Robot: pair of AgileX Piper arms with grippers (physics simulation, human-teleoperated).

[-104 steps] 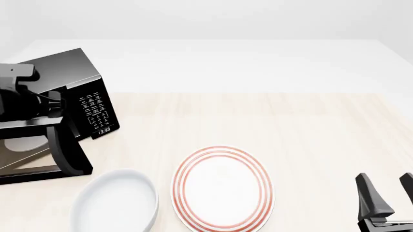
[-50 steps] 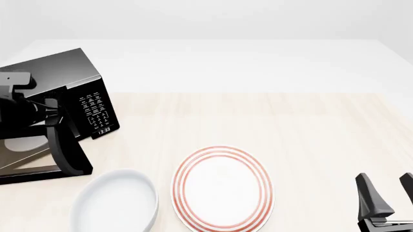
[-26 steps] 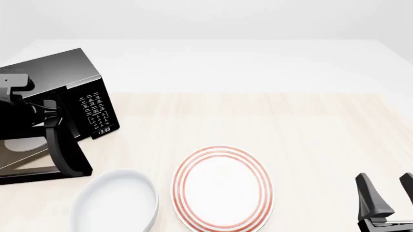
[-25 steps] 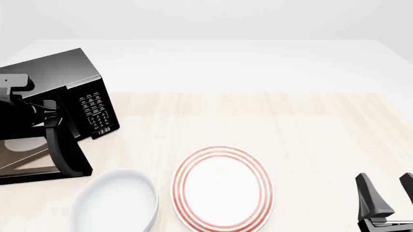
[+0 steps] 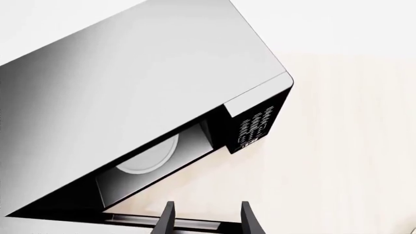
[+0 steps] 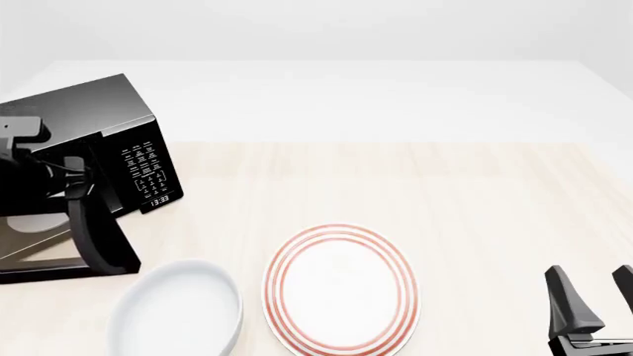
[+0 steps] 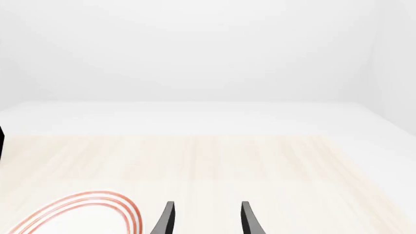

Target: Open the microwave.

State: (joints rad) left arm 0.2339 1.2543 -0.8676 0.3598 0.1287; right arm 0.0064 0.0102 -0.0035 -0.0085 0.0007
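The microwave point(image 6: 94, 111) is a glossy black box at the table's left, with its white-marked keypad point(image 6: 147, 169) facing me. Its door stands swung wide open, and the thick black handle point(image 6: 97, 233) sticks out toward the front. In the left wrist view the microwave point(image 5: 130, 87) shows its open cavity and pale turntable point(image 5: 149, 156). My left gripper point(image 5: 208, 204) has its fingers spread wide, with a grey strip of the door's edge running between them. In the front view the left arm point(image 6: 25, 167) is mostly cut off. My right gripper point(image 6: 591, 273) rests open at the near right, holding nothing.
A white bowl point(image 6: 178, 311) sits just in front of the open door. Beside it lies a red-ringed plate point(image 6: 342, 289), whose rim point(image 7: 85, 212) also shows in the right wrist view. The wooden table stretches to the right and back.
My left arm has drawn further left, and the door with its handle has swung slightly wider. The right arm has not moved.
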